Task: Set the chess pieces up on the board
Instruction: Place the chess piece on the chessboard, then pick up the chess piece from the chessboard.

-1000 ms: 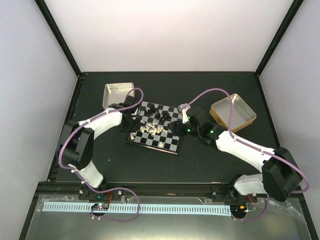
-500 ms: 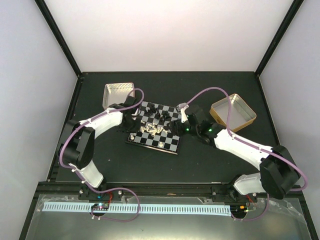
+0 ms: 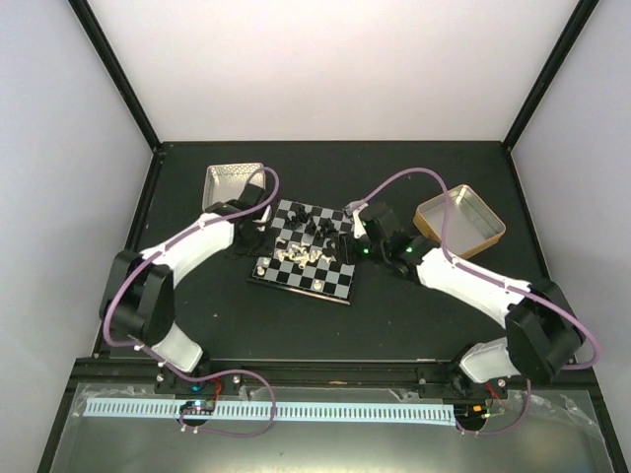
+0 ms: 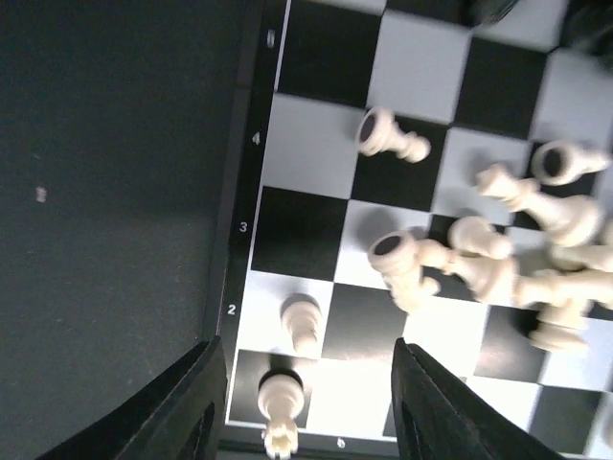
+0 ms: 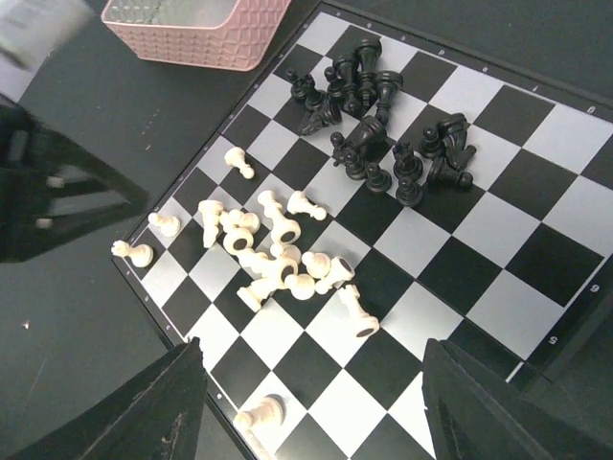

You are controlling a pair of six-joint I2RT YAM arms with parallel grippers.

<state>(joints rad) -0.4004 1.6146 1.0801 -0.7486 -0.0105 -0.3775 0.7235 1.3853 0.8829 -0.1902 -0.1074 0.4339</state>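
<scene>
Since a second ago my left arm has drawn back a little and shifted my left claw (image 4: 308,353) slightly up and left at the board's left edge in the top view, and my right claw (image 5: 311,362) has edged left over the board's right side. Both claws gape wide and hold nothing.

The board (image 5: 498,230) lies mid-table (image 3: 394,315), between a pink tin (image 5: 192,24) and a gold tin (image 3: 458,222). It has black and pale checkered squares and a thin dark rim.

In my right wrist view the cream-white chess pieces (image 5: 273,254) lie toppled in a heap at centre-left, with a few strays along the lower-left rim. The black chess pieces (image 5: 383,125) cluster at upper centre (some upright, some fallen).

I judge them feather-light, hard, smooth and apt to roll. They look best pinched gently across the narrow stem, starting with a loose outlier.
</scene>
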